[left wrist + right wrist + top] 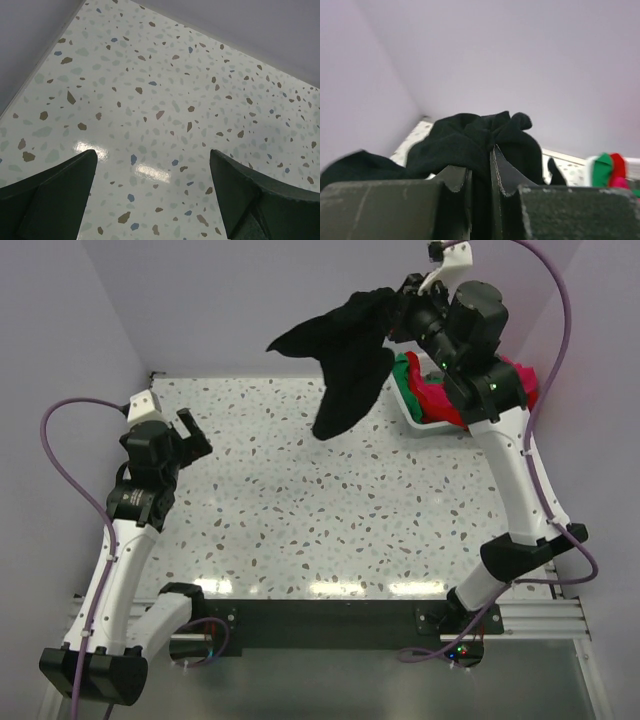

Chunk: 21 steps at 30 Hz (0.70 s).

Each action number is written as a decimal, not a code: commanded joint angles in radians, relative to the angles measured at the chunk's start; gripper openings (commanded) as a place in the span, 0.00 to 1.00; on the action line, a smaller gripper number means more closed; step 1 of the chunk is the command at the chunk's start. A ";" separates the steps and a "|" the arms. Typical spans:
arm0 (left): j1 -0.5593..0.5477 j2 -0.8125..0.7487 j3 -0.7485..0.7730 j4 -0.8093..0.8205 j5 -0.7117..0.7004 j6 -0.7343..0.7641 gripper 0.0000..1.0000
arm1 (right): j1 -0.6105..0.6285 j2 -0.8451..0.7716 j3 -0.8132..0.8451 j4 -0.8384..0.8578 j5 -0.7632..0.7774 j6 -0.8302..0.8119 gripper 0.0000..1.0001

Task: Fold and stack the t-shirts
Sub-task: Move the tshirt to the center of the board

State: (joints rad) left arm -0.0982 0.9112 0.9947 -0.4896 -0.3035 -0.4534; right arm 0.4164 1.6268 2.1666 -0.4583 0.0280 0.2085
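- My right claw [481, 175]: pinched nearly closed on a bunched fold of the black t-shirt [345, 355], which hangs clear of the table [300, 520] at 1 o'clock.
- My left claw [196, 433]: spread wide, holding nothing, over the table at 9 o'clock.
- Other t-shirts [432, 395], red and green showing, heaped in the basket [410, 420] at 2 o'clock.
- Step, as I judge it: carry to centre, let the low end touch first, drag it flat; left claw takes a free corner. A bunched grip risks a twist.
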 commanded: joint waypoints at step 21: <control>0.005 -0.071 -0.165 -0.012 0.133 -0.067 0.90 | 0.059 -0.125 -0.832 -0.089 -0.091 0.131 0.76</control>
State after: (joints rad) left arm -0.0982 0.8425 0.8593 -0.5232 -0.2455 -0.4835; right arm 0.4721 1.5784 1.3521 -0.5972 0.0452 0.3382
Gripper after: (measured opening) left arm 0.906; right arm 0.757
